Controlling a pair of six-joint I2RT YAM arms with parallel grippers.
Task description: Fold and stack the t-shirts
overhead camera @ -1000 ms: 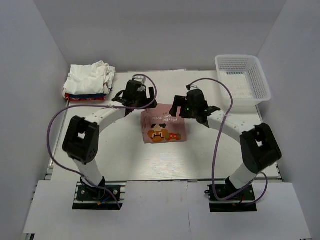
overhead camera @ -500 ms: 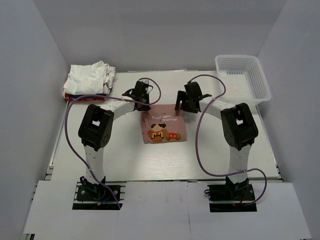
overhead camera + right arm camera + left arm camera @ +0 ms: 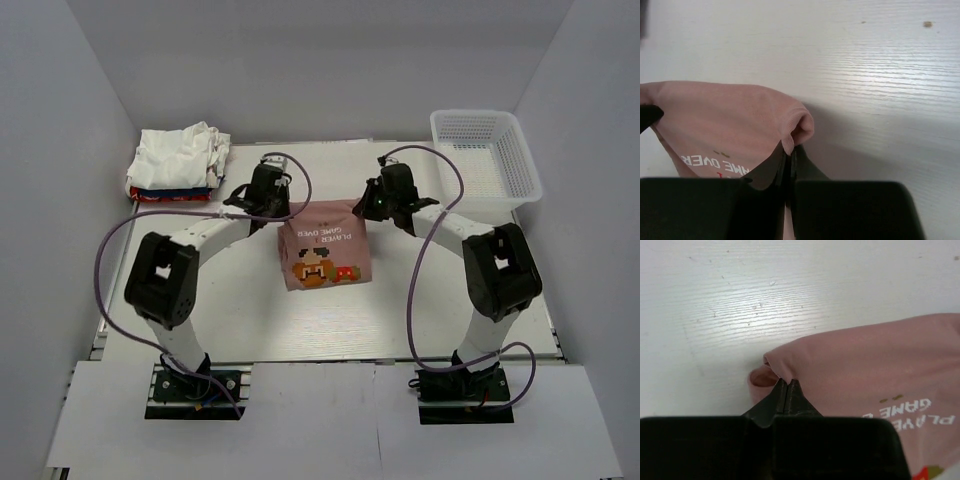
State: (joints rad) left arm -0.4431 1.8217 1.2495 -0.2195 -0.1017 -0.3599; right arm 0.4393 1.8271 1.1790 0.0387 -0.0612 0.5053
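Two far corners of the folded pink shirt, in the middle of the table, are held by the left gripper and right gripper; in the left wrist view the fingers pinch a corner fold; in the right wrist view they do the same; next, I judge, comes the release of both corners.

The right gripper has its two dark fingers pressed together on a rolled corner of the pink t-shirt, which bulges just above the fingertips. The cloth spreads to the left, with white lettering reading "OVER" near the fingers. The white, wood-grained counter lies beneath it.
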